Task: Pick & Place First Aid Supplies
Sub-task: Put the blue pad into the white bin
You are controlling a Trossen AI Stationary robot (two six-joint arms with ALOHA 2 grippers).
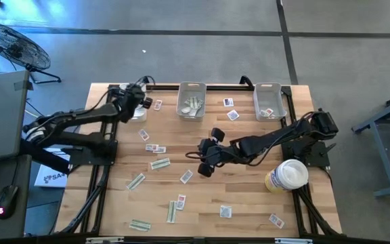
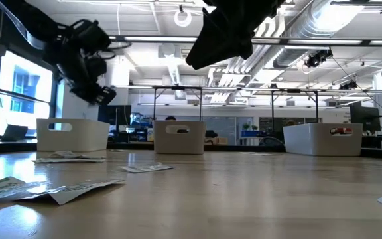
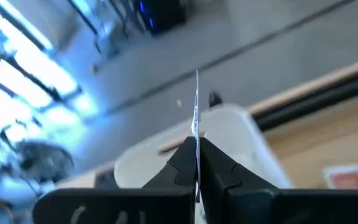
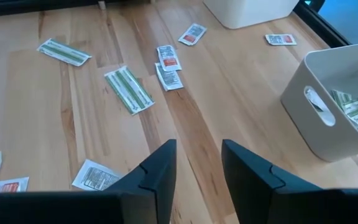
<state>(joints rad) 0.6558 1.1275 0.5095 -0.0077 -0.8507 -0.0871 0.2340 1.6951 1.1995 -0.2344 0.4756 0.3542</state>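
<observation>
My left gripper (image 1: 143, 102) hangs over the far-left white bin (image 2: 71, 135) and is shut on a thin white packet (image 3: 196, 106), which I see edge-on. My right gripper (image 1: 204, 163) stands open above the middle of the table, with nothing between its fingers (image 4: 160, 168). First aid supplies lie flat and scattered on the wood: green strips (image 4: 128, 89), (image 1: 160, 163) and white squarish packets (image 4: 168, 58), (image 1: 186, 176). The middle bin (image 1: 191, 100) holds green strips (image 4: 353, 112). My left gripper pinches the packet between its two fingertips (image 3: 185, 155), flat sides against the pads. One edge of the packet (image 3: 196, 93) sticks out past the tips. The packet is lifted clear, above the bin (image 3: 235, 134).
A third bin (image 1: 269, 100) with a few packets stands at the far right. A big white-and-yellow tub (image 1: 288, 176) sits by the right arm's base. More packets lie near the front edge (image 1: 225, 211) and between the bins (image 1: 230, 108).
</observation>
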